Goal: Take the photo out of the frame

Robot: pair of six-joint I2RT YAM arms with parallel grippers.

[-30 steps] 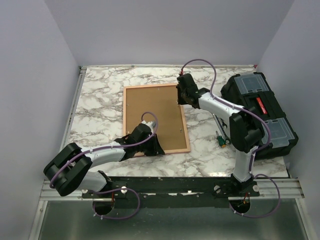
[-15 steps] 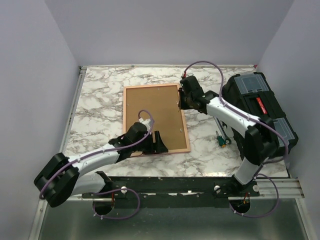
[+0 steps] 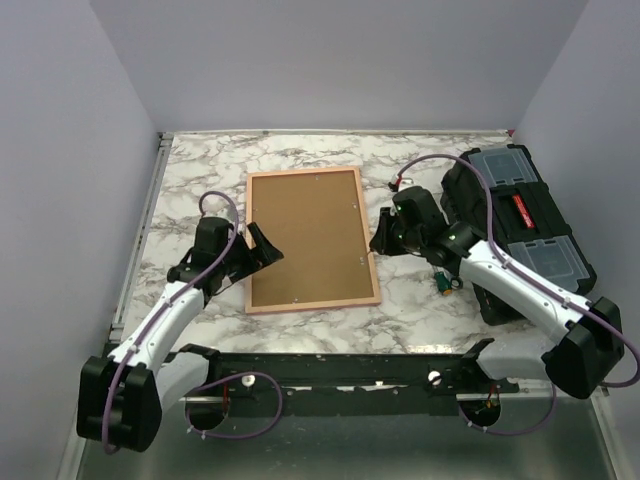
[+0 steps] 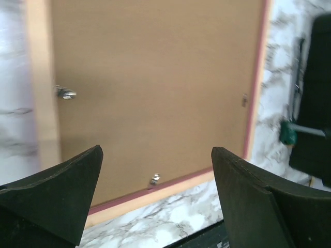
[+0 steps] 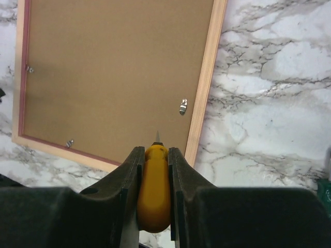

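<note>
The frame lies face down on the marble table, its brown backing board up inside a thin pink rim. The photo is hidden beneath that board. Small metal clips hold the board along its edges. My left gripper hovers over the frame's left edge, open, with nothing between its fingers. My right gripper sits just right of the frame, shut on a yellow-handled screwdriver whose metal tip points at the board near a clip.
A black toolbox with clear lid compartments stands at the right. A small green-handled tool lies on the table beside it. Lavender walls close in the left, back and right sides.
My left gripper opened and drew back from the frame's near edge to its left side. My right gripper came from the frame's far right corner down to its right side, still holding the screwdriver.
</note>
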